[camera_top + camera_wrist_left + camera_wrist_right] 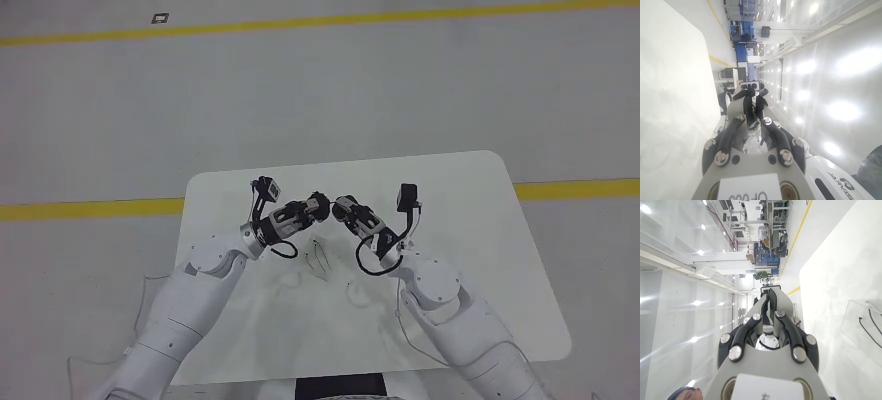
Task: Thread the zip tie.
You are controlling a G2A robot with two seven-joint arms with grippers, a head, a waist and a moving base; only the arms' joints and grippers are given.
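White table (480,200), thin black zip ties (860,319); left gripper (751,93), right gripper (770,292) each closed

Matt table (470,230), plastic zip ties (860,319)

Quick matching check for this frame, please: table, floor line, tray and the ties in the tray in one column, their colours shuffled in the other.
Things:
1. table
2. floor line
3. tray
4. ties

Colours:
A. black
B. clear
C. white
D. yellow

Pairs: 1-C; 2-D; 3-B; 4-A
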